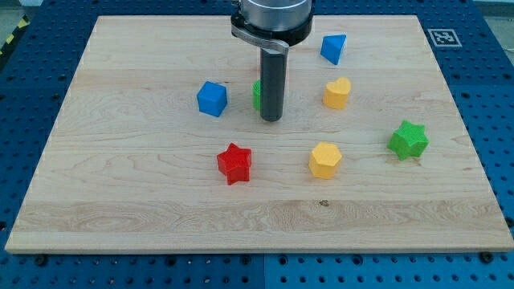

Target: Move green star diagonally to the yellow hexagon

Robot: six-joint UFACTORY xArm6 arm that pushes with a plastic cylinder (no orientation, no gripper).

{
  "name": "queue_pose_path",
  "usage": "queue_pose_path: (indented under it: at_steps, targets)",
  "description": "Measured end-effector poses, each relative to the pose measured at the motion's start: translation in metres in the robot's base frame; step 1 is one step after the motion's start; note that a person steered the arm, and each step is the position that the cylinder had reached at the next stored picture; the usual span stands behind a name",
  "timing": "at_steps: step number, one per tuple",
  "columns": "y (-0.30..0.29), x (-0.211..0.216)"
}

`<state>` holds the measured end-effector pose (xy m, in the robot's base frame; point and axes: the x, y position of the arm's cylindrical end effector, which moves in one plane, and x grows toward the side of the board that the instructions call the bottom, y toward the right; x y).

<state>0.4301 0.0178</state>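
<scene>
The green star (409, 140) lies at the view's right, on the wooden board (120, 201). The yellow hexagon (325, 160) lies to its left and slightly lower, about a block's width apart from it. My tip (271, 120) rests on the board near the middle, well to the left of both and above the hexagon. It touches neither of them. A green block (256, 95) is mostly hidden behind the rod.
A blue cube (212, 99) sits left of the tip. A red star (234, 164) lies below and left of it. A yellow heart (337, 93) is right of the tip, and a blue triangular block (333, 48) is near the top.
</scene>
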Motion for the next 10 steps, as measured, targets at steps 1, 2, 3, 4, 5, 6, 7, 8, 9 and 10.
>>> queue_pose_path:
  at_steps: [1, 2, 3, 4, 5, 6, 7, 8, 9, 10]
  targets:
    - [0.009, 0.000]
    - [0.045, -0.004]
    - [0.073, -0.019]
    - [0.088, -0.029]
    - [0.109, -0.031]
    - [0.129, -0.034]
    - [0.139, -0.034]
    - [0.176, -0.024]
    - [0.225, 0.002]
    - [0.251, 0.055]
